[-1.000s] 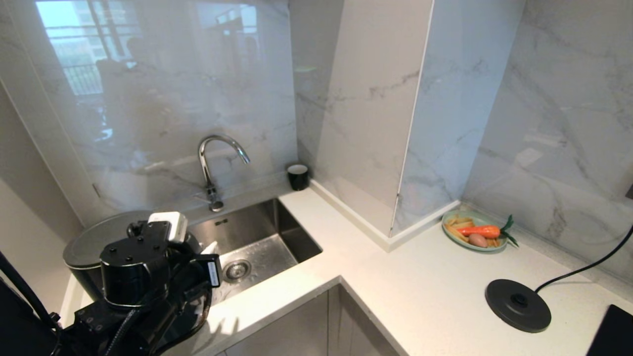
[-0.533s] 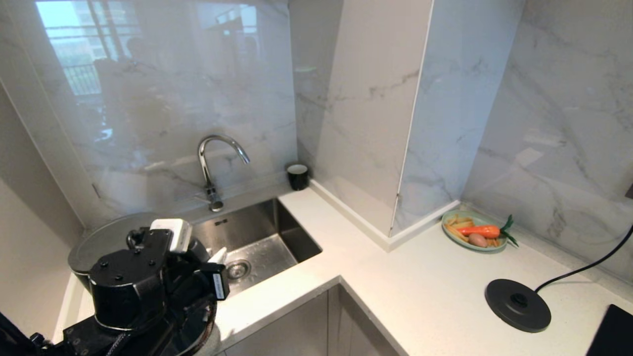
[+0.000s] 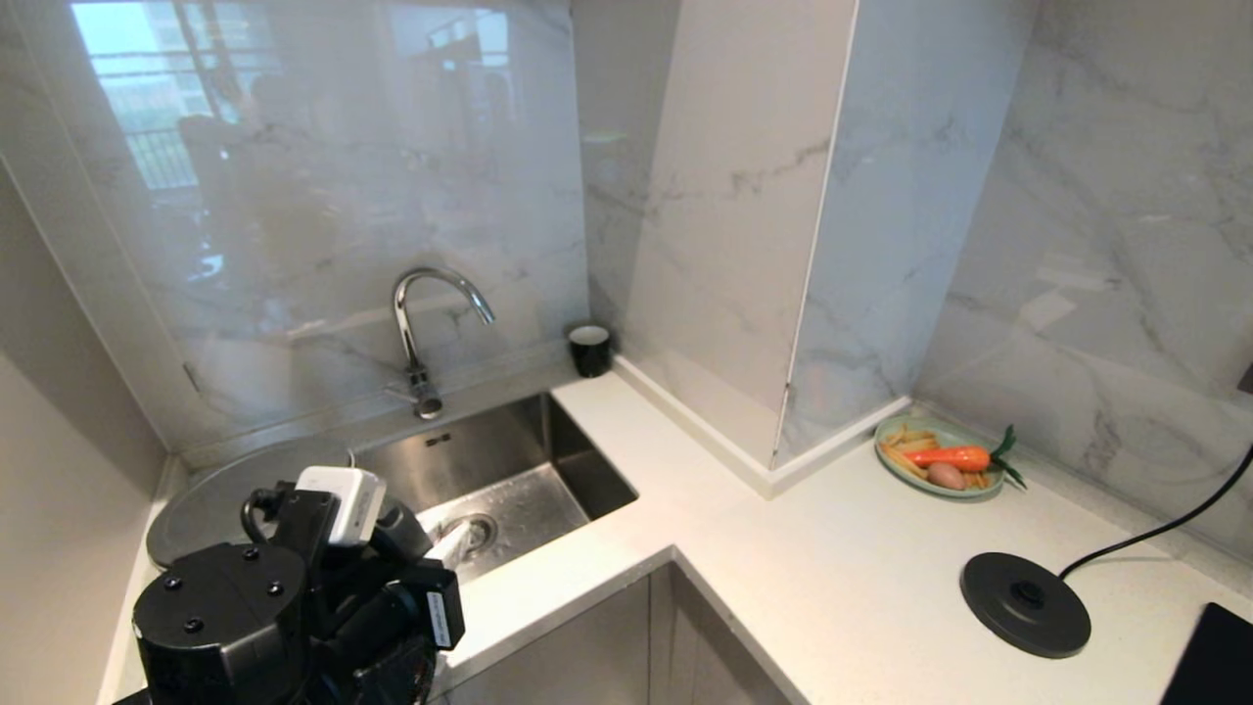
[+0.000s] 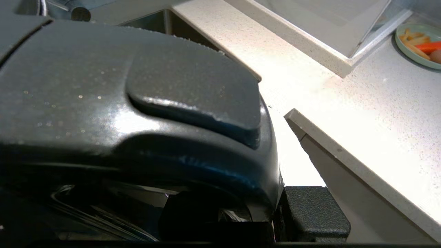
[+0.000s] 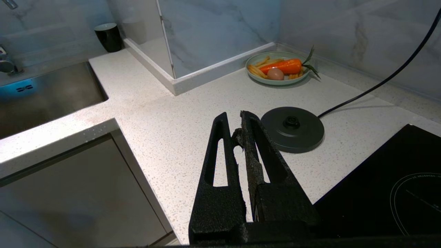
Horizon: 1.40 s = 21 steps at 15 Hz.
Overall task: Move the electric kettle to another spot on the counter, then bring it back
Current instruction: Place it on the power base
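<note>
Left gripper (image 3: 411, 627) fingers clenched on the kettle (image 4: 137, 103) handle, kettle body right in front of them, by the sink (image 3: 509, 480) at the tabletop's (image 3: 832, 578) left end. Right gripper (image 5: 237, 127) fingers pressed together, holding nothing, above the tabletop; power base (image 5: 292, 129) just beside them, plate of vegetables (image 5: 277, 67) well beyond.

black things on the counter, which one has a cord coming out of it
The flat round power base, near the hob. A black cord runs from it toward the wall. The small black cup by the sink corner has none.
</note>
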{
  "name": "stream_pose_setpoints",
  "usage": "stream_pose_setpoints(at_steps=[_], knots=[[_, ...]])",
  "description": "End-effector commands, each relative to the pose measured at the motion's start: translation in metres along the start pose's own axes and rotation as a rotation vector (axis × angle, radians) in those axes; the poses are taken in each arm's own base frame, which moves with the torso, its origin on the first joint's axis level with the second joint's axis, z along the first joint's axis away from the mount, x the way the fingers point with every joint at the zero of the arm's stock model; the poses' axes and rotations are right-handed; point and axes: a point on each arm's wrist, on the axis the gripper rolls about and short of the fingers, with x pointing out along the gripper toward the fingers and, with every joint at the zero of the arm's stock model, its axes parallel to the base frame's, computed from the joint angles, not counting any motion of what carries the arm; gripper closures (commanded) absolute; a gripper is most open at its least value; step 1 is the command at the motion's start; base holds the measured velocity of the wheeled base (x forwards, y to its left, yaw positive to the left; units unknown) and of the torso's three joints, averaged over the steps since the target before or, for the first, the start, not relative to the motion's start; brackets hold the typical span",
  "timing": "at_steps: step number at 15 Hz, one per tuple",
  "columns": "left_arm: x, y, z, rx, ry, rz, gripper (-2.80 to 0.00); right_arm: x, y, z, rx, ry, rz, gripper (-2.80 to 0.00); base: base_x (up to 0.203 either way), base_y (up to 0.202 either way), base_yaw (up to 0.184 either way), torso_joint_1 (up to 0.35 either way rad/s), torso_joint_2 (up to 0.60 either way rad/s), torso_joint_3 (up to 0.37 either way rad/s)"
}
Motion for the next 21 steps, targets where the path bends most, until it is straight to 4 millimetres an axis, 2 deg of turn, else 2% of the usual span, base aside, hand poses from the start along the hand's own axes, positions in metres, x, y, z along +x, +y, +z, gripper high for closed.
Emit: stream_pose_setpoints(at_steps=[1,5,21], knots=[[0.0010,-0.0008,-0.0005,-0.003,-0.001,0.000,0.00,0.0001,0.0000,0.0001,0.000,0.001,0.000,0.00,0.000,0.000,0.000,0.000,0.00,0.000],[0.0021,-0.0013,0.0006,-0.006,-0.006,0.000,0.00,0.0001,0.0000,0.0001,0.000,0.001,0.000,0.00,0.002,0.007,-0.040,0.002,0.00,0.004],[-0.0013,-0.0002,0.0054,-0.016,-0.029,-0.002,0.00,0.0001,0.0000,0.0001,0.000,0.001,0.000,0.00,0.002,0.009,-0.175,0.000,0.01,0.005]])
